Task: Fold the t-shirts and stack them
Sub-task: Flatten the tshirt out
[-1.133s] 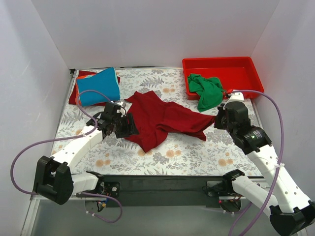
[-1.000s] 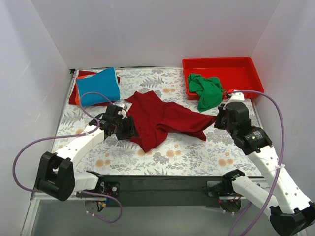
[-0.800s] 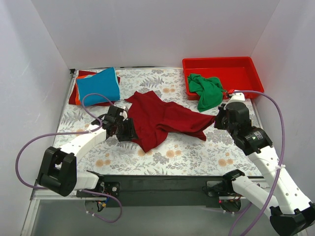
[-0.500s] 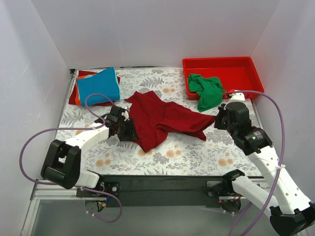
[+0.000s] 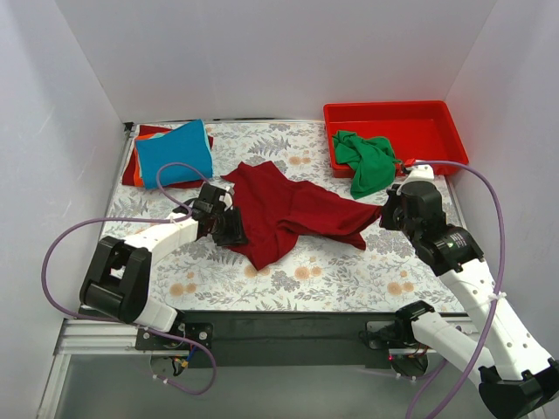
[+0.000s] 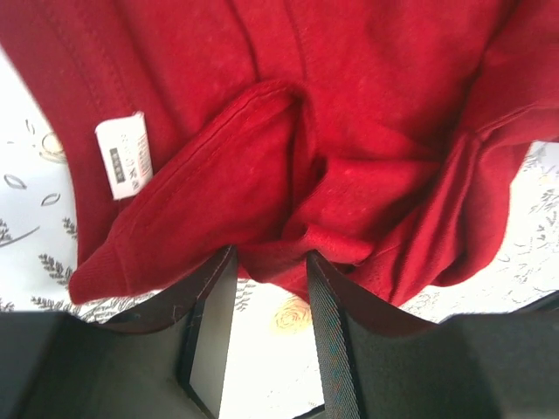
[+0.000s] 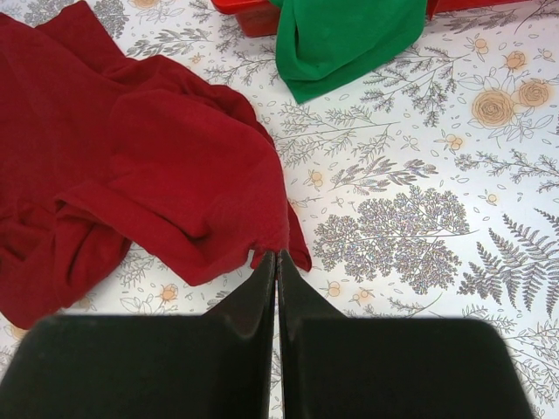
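The large dark red t-shirt [image 5: 288,209] lies crumpled in the middle of the floral cloth. My left gripper [image 5: 234,229] is open at the shirt's left edge, its fingers [image 6: 210,314] straddling a fold of the dark red shirt [image 6: 288,157] near its white label. My right gripper [image 5: 384,214] is shut on the shirt's right edge [image 7: 266,249]. The green t-shirt [image 5: 367,161] hangs over the red tray's front rim and also shows in the right wrist view [image 7: 345,39]. The bright blue t-shirt [image 5: 175,153] lies folded on top of orange and red ones at the back left.
The rigid red plastic tray [image 5: 419,122] stands at the back right. White walls close in the left, back and right sides. The black base rail [image 5: 288,327] runs along the near edge.
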Controlling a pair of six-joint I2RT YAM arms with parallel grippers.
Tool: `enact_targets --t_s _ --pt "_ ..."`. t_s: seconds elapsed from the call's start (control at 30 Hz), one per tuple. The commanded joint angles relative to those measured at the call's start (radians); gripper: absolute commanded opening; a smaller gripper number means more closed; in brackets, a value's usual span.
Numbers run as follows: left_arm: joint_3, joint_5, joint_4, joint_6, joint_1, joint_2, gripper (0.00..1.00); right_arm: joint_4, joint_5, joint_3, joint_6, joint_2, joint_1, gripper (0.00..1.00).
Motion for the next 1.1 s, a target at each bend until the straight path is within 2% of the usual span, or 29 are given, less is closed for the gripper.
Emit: enact_targets --t_s 0.0,0.2,0.33,0.5,0.57,0.8,0.93,1.03,1.07 --pt "0.041 0.018 0.035 0.017 0.005 -0.016 0.36 0.024 -0.009 0.007 0.006 -0.003 -0.002 0.01" --pt "0.034 0.021 0.038 0.025 0.005 0.009 0.35 0.026 -0.018 0.007 0.004 0.008 -0.002 0.01" --pt "0.028 0.016 0.037 0.021 0.003 0.009 0.23 0.027 -0.018 0.011 0.003 0.014 -0.002 0.01" --pt "0.04 -0.008 -0.004 0.017 0.003 -0.016 0.16 0.026 -0.018 0.011 0.001 0.016 -0.002 0.01" --pt "0.058 -0.057 -0.052 0.005 0.005 -0.026 0.0 0.026 -0.018 0.01 0.002 0.016 -0.002 0.01" --pt "0.144 -0.117 -0.156 -0.033 0.014 -0.068 0.0 0.027 0.009 0.034 -0.022 0.043 -0.002 0.01" --pt "0.313 -0.101 -0.202 -0.042 0.092 -0.042 0.0 0.033 0.058 0.103 -0.062 0.109 -0.002 0.01" --pt "0.512 -0.03 -0.238 -0.05 0.182 0.024 0.0 0.045 0.1 0.206 -0.125 0.181 -0.004 0.01" --pt "0.637 -0.003 -0.256 -0.055 0.222 0.039 0.0 0.049 0.112 0.273 -0.135 0.216 -0.002 0.01"
